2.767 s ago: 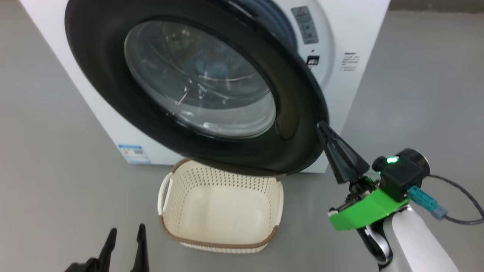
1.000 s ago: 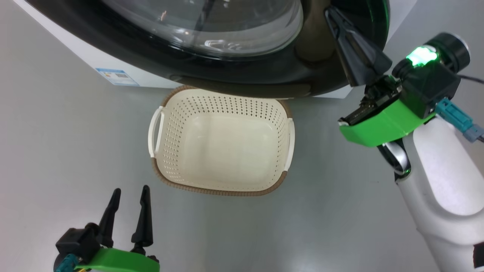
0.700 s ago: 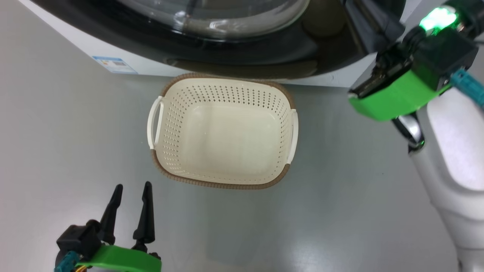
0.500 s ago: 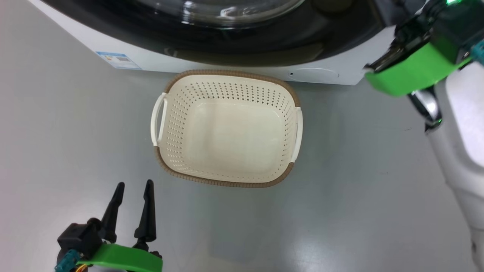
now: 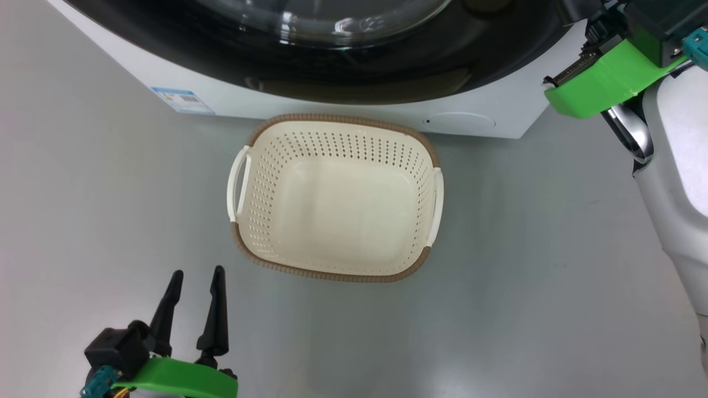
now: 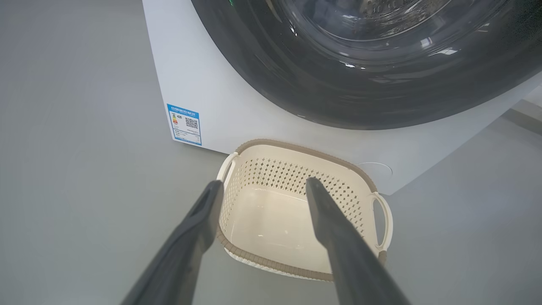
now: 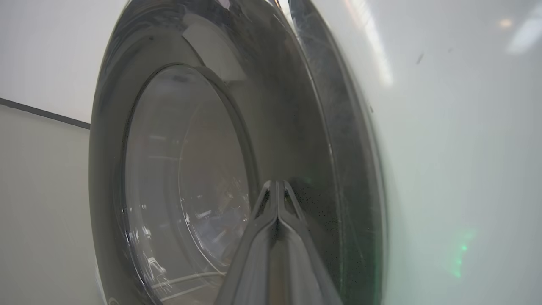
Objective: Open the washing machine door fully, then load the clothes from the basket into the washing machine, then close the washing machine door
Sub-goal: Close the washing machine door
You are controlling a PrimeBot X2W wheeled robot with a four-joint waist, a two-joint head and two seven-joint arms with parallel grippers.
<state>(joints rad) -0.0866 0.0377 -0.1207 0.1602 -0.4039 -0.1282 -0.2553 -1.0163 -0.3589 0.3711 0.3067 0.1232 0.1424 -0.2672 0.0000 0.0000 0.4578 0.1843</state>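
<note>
fig: basket [image 5: 337, 118] on grey floor [image 5: 525, 249], far rim just beside washing machine [image 5: 487, 110] base, under lower edge of washing machine door [image 5: 387, 72]. left gripper [image 5: 196, 272]: fingers apart, nr basket's near rim, bare floor btwn. right gripper [image 7: 277, 183]: fingers together, tips at door's dark rim.

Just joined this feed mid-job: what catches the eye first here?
The big glossy black washing machine door spans the top of the head view. Before it, on the grey floor, sits the basket, empty. The right hand, shut, points at the door's dark rim.
</note>
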